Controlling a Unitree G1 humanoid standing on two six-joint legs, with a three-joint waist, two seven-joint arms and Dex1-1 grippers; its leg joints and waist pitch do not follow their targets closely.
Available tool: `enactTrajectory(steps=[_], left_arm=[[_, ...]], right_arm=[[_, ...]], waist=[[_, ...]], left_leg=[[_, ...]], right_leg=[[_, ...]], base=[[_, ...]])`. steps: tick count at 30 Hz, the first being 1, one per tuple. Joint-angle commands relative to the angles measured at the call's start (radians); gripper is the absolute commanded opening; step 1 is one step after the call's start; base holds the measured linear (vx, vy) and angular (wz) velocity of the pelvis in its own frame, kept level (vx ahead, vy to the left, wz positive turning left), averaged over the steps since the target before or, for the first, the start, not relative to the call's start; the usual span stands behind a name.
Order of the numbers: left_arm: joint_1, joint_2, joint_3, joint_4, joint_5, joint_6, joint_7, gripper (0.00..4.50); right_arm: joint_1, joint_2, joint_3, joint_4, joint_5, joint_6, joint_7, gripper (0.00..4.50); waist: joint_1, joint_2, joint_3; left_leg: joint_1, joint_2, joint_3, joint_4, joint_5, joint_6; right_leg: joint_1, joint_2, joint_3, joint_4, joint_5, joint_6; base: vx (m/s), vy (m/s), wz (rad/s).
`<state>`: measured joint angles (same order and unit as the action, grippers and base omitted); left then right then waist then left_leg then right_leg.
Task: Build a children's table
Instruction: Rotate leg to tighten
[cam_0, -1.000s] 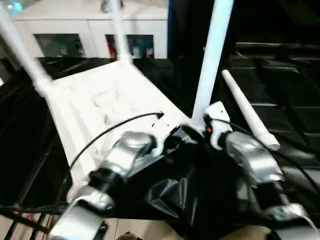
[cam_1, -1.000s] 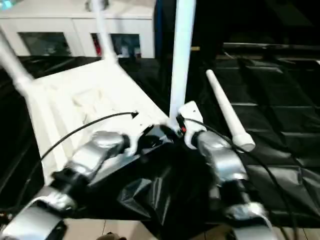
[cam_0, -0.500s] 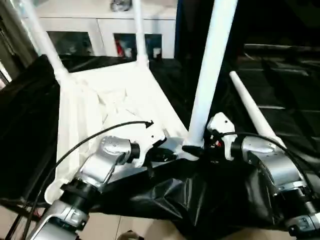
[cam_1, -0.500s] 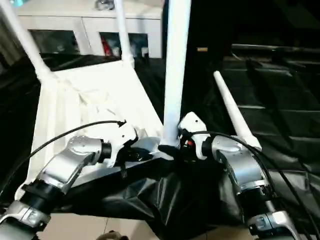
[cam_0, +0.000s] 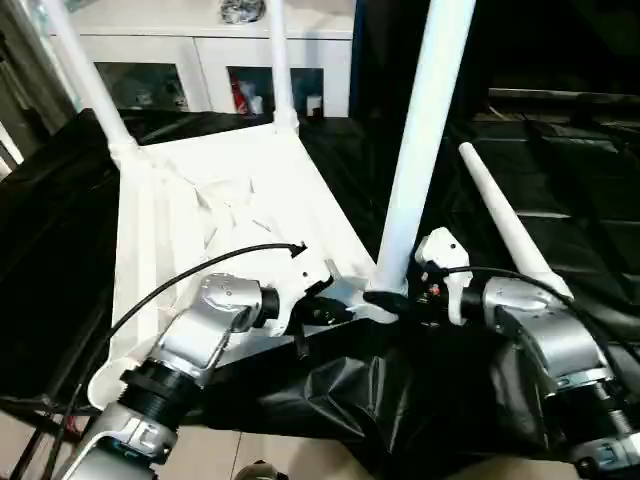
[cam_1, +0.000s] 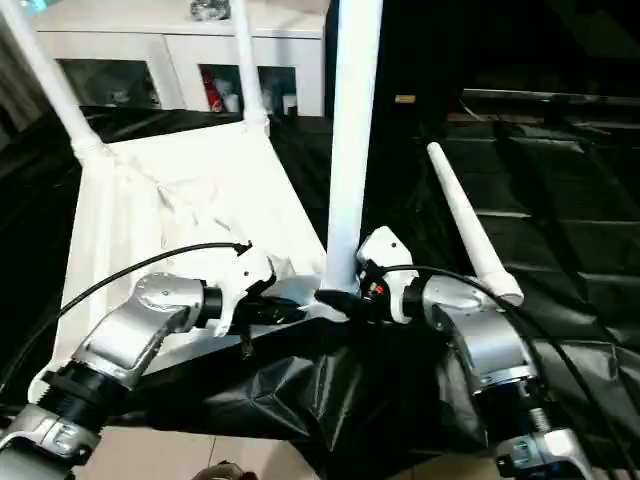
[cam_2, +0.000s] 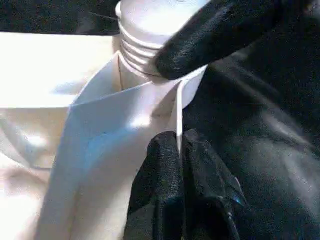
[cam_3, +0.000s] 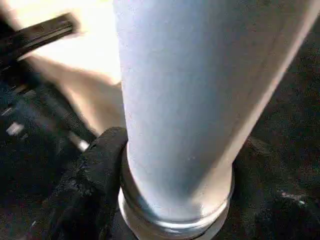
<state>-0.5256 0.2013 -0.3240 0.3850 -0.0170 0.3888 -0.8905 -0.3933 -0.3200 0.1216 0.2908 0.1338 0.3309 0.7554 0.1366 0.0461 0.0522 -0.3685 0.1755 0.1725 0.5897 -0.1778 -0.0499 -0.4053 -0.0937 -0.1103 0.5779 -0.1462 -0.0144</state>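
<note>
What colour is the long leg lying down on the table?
White. The loose leg lies on the black cloth; the left eye view shows it best.

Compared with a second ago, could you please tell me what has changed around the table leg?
Mainly the camera shifted; nothing else visibly moved. The right end effector stays at the base of the upright leg, the left end effector stays shut on the tabletop rim, and the loose leg still lies on the black cloth.
</note>
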Motion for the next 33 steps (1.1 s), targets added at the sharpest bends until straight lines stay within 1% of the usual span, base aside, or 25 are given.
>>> enactTrajectory(steps=[1, 2, 3, 4, 5, 6, 7, 9, 10, 11, 12, 14, 15, 16, 17, 20, 22, 23, 24, 25, 27, 29, 30, 31, 33], left_arm=[[-0.074, -0.082, 0.066, 0.048, -0.004, 0.002, 0.156, 0.00], [-0.115, -0.134, 0.103, 0.117, 0.000, 0.018, 0.266, 0.00], [-0.134, -0.161, 0.119, 0.148, -0.005, 0.018, 0.308, 0.00], [-0.145, -0.176, 0.127, 0.165, -0.008, 0.017, 0.332, 0.00], [-0.160, -0.196, 0.131, 0.186, -0.007, 0.011, 0.359, 0.00], [-0.166, -0.205, 0.131, 0.195, -0.007, 0.007, 0.370, 0.00], [-0.177, -0.224, 0.124, 0.208, -0.004, 0.005, 0.385, 0.00], [-0.182, -0.235, 0.110, 0.217, 0.007, -0.005, 0.383, 0.00], [-0.181, -0.238, 0.110, 0.216, 0.006, -0.008, 0.377, 0.00], [-0.180, -0.241, 0.111, 0.216, 0.004, -0.010, 0.372, 0.00], [-0.176, -0.235, 0.105, 0.213, 0.008, -0.023, 0.358, 0.00], [-0.176, -0.228, 0.093, 0.222, 0.013, -0.053, 0.334, 0.00], [-0.171, -0.219, 0.085, 0.214, 0.009, -0.060, 0.309, 0.00], [-0.167, -0.214, 0.079, 0.208, 0.009, -0.065, 0.295, 0.00], [-0.156, -0.198, 0.062, 0.193, 0.009, -0.074, 0.260, 0.00], [-0.134, -0.168, 0.042, 0.161, 0.009, -0.080, 0.211, 0.00], [-0.126, -0.157, 0.042, 0.148, 0.003, -0.078, 0.192, 0.00], [-0.112, -0.137, 0.039, 0.127, -0.003, -0.080, 0.160, 0.00], [-0.106, -0.127, 0.037, 0.116, -0.006, -0.079, 0.145, 0.00], [-0.086, -0.098, 0.032, 0.086, -0.016, -0.085, 0.094, 0.00], [-0.072, -0.078, 0.029, 0.064, -0.024, -0.087, 0.056, 0.00], [-0.029, -0.020, 0.011, -0.018, -0.070, -0.090, -0.067, 0.00], [-0.021, -0.009, 0.006, -0.036, -0.080, -0.085, -0.090, 0.00], [-0.010, 0.004, 0.002, -0.059, -0.090, -0.075, -0.116, 0.00], [0.007, 0.028, -0.005, -0.091, -0.102, -0.053, -0.154, 0.00]], right_arm=[[-0.015, 0.062, -0.006, 0.044, -0.029, 0.032, -0.133, 2.70], [-0.022, 0.115, -0.020, 0.071, -0.042, 0.052, -0.230, 2.70], [-0.030, 0.147, -0.028, 0.091, -0.050, 0.062, -0.289, 2.70], [-0.036, 0.165, -0.032, 0.102, -0.054, 0.068, -0.322, 2.70], [-0.049, 0.192, -0.035, 0.126, -0.071, 0.066, -0.384, 2.70], [-0.057, 0.206, -0.037, 0.141, -0.080, 0.066, -0.417, 2.70], [-0.078, 0.236, -0.039, 0.174, -0.093, 0.070, -0.475, 2.70], [-0.093, 0.262, -0.035, 0.185, -0.083, 0.056, -0.463, 2.70], [-0.101, 0.277, -0.046, 0.185, -0.064, 0.059, -0.451, 2.70], [-0.107, 0.287, -0.056, 0.186, -0.051, 0.063, -0.444, 3.26], [-0.110, 0.287, -0.059, 0.182, -0.046, 0.063, -0.433, 3.40], [-0.116, 0.287, -0.061, 0.180, -0.051, 0.062, -0.424, 3.40], [-0.118, 0.274, -0.048, 0.178, -0.067, 0.049, -0.420, 3.60], [-0.117, 0.265, -0.039, 0.176, -0.074, 0.043, -0.414, 3.60], [-0.114, 0.244, -0.024, 0.168, -0.084, 0.033, -0.394, 3.75], [-0.098, 0.185, -0.002, 0.132, -0.082, 0.022, -0.301, 3.75], [-0.091, 0.165, 0.005, 0.118, -0.083, 0.018, -0.267, 3.75], [-0.081, 0.133, 0.013, 0.097, -0.082, 0.008, -0.216, 3.75], [-0.077, 0.117, 0.017, 0.087, -0.081, 0.004, -0.192, 3.75], [-0.064, 0.070, 0.029, 0.059, -0.079, -0.011, -0.124, 3.75], [-0.054, 0.037, 0.038, 0.041, -0.077, -0.021, -0.078, 3.75], [-0.029, -0.037, 0.057, -0.001, -0.064, -0.041, 0.025, 3.75], [-0.024, -0.049, 0.059, -0.008, -0.060, -0.045, 0.041, 3.75], [-0.019, -0.064, 0.061, -0.015, -0.055, -0.047, 0.067, 3.75], [-0.012, -0.087, 0.062, -0.022, -0.043, -0.049, 0.111, 3.75]], waist=[[-0.006, -0.020, -0.069], [-0.011, -0.020, -0.068], [-0.013, -0.021, -0.070], [-0.014, -0.018, -0.071], [-0.017, -0.018, -0.072], [-0.018, -0.022, -0.074], [-0.023, -0.014, -0.075], [-0.023, -0.015, -0.077], [-0.023, -0.014, -0.076], [-0.024, -0.014, -0.077], [-0.024, -0.014, -0.077], [-0.026, -0.017, -0.074], [-0.028, -0.016, -0.072], [-0.029, -0.016, -0.072], [-0.028, -0.021, -0.071], [-0.028, -0.018, -0.069], [-0.029, -0.018, -0.070], [-0.029, -0.014, -0.070], [-0.027, -0.017, -0.070], [-0.025, -0.016, -0.072], [-0.022, -0.017, -0.071], [-0.017, -0.015, -0.070], [-0.018, -0.016, -0.070], [-0.015, -0.014, -0.070], [-0.011, -0.012, -0.068]], left_leg=[[0.007, 0.048, -0.020, -0.072, -0.233, 0.028], [0.010, 0.045, -0.017, -0.071, -0.239, 0.018], [0.010, 0.043, -0.020, -0.071, -0.245, 0.014], [0.008, 0.043, -0.021, -0.071, -0.236, 0.014], [0.007, 0.040, -0.019, -0.069, -0.227, 0.021], [0.005, 0.040, -0.019, -0.069, -0.212, 0.025], [0.001, 0.037, -0.018, -0.067, -0.188, 0.033], [0.001, 0.039, -0.018, -0.066, -0.176, 0.046], [0.001, 0.040, -0.018, -0.067, -0.175, 0.050], [0.001, 0.042, -0.017, -0.067, -0.174, 0.056], [0.001, 0.043, -0.018, -0.067, -0.172, 0.058], [0.001, 0.043, -0.017, -0.069, -0.182, 0.064], [0.003, 0.043, -0.017, -0.071, -0.206, 0.059], [0.005, 0.043, -0.017, -0.071, -0.213, 0.056], [0.004, 0.042, -0.017, -0.071, -0.219, 0.053], [0.006, 0.046, -0.019, -0.073, -0.240, 0.049], [0.005, 0.047, -0.019, -0.073, -0.233, 0.052], [0.005, 0.046, -0.018, -0.072, -0.229, 0.051], [0.005, 0.048, -0.020, -0.073, -0.229, 0.051], [0.003, 0.050, -0.018, -0.071, -0.219, 0.061], [0.004, 0.050, -0.017, -0.070, -0.215, 0.066], [0.005, 0.055, -0.018, -0.071, -0.225, 0.068], [0.005, 0.054, -0.017, -0.072, -0.228, 0.068], [0.010, 0.055, -0.016, -0.071, -0.239, 0.067], [0.011, 0.058, -0.016, -0.072, -0.246, 0.064]], right_leg=[[0.051, -0.067, 0.049, -0.079, -0.408, -0.129], [0.047, -0.067, 0.050, -0.082, -0.418, -0.123], [0.051, -0.069, 0.047, -0.083, -0.428, -0.120], [0.054, -0.071, 0.048, -0.081, -0.416, -0.120], [0.054, -0.071, 0.048, -0.083, -0.404, -0.119], [0.056, -0.071, 0.049, -0.082, -0.392, -0.118], [0.056, -0.069, 0.048, -0.078, -0.365, -0.124], [0.058, -0.069, 0.048, -0.076, -0.331, -0.131], [0.058, -0.068, 0.048, -0.076, -0.324, -0.133], [0.059, -0.068, 0.049, -0.073, -0.305, -0.139], [0.059, -0.067, 0.049, -0.072, -0.295, -0.143], [0.059, -0.067, 0.048, -0.073, -0.295, -0.150], [0.059, -0.068, 0.048, -0.077, -0.331, -0.145], [0.059, -0.069, 0.048, -0.079, -0.347, -0.140], [0.059, -0.071, 0.048, -0.081, -0.376, -0.131], [0.058, -0.071, 0.048, -0.084, -0.416, -0.106], [0.057, -0.071, 0.050, -0.082, -0.398, -0.113], [0.055, -0.070, 0.050, -0.081, -0.388, -0.120], [0.059, -0.070, 0.050, -0.079, -0.380, -0.120], [0.059, -0.071, 0.052, -0.073, -0.350, -0.132], [0.058, -0.071, 0.053, -0.073, -0.338, -0.142], [0.057, -0.074, 0.054, -0.072, -0.355, -0.144], [0.056, -0.071, 0.054, -0.072, -0.357, -0.148], [0.053, -0.071, 0.054, -0.073, -0.364, -0.154], [0.051, -0.069, 0.055, -0.073, -0.369, -0.155]], base=[[0.000, 0.000, 0.00], [0.000, 0.000, 0.00], [0.000, 0.000, 0.00], [0.000, 0.000, 0.00], [0.000, 0.000, 0.00], [0.000, 0.000, 0.00], [0.000, 0.000, 0.00], [0.000, 0.000, 0.00], [0.000, 0.000, 0.00], [0.000, 0.000, 0.00], [0.000, 0.000, 0.00], [0.000, 0.000, 0.00], [0.000, 0.000, 0.00], [0.000, 0.000, 0.00], [0.000, 0.000, 0.00], [0.000, 0.000, 0.00], [0.000, 0.000, 0.00], [0.000, 0.000, 0.00], [0.000, 0.000, 0.00], [0.000, 0.000, 0.00], [0.000, 0.000, 0.00], [0.000, 0.000, 0.00], [0.000, 0.000, 0.00], [0.000, 0.000, 0.00], [0.000, 0.000, 0.00]])
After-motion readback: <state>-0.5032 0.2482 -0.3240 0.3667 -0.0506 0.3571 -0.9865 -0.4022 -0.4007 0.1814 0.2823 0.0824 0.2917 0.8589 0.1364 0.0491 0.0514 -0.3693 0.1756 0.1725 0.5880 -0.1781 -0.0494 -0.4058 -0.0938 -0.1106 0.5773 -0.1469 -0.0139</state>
